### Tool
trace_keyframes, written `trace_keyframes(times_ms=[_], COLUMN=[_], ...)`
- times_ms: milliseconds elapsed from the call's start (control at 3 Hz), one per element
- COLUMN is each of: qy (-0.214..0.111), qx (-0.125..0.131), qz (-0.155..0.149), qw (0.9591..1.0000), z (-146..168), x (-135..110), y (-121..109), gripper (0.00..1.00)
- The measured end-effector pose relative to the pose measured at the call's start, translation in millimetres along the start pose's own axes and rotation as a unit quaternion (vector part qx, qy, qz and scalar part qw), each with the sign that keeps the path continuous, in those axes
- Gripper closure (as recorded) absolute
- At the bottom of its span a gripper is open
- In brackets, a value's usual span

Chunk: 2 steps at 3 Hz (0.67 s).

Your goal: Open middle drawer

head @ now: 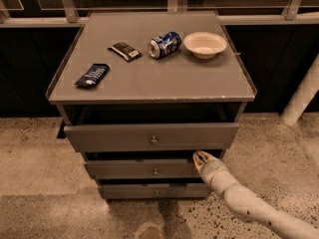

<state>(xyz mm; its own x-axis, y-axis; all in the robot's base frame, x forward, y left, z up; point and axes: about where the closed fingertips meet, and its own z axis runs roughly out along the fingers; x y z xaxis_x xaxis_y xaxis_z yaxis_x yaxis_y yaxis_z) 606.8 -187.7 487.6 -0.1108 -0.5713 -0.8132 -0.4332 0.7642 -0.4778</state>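
Camera view looks down on a grey three-drawer cabinet [149,81] on a speckled floor. The middle drawer [134,169] sits in the lower centre of the frame, between the top drawer [119,136] above and the bottom drawer [134,190] below. Its long axis runs left to right across the picture.

The gripper [201,157] comes in on the white arm [249,205] from the lower right. It sits at the right end of the middle drawer's front, at its top edge, just under the top drawer. Whether it touches the front I cannot tell, but it is shut.

The drawer's small round knob [155,171] lies to the left of the gripper and slightly lower, near but apart. By my judgement, the coming move turns on that leftward gap, unless the gripper hooks the top edge instead.
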Motion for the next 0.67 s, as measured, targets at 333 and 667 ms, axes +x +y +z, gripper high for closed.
trace_keyframes(times_ms=[333,667], qy=[0.0,0.006], qx=[-0.002,-0.007], qz=[-0.005,0.004], qw=[1.0,0.9999], z=[18,31], x=[4,12], y=[-10,-11], gripper=[1.0,1.0])
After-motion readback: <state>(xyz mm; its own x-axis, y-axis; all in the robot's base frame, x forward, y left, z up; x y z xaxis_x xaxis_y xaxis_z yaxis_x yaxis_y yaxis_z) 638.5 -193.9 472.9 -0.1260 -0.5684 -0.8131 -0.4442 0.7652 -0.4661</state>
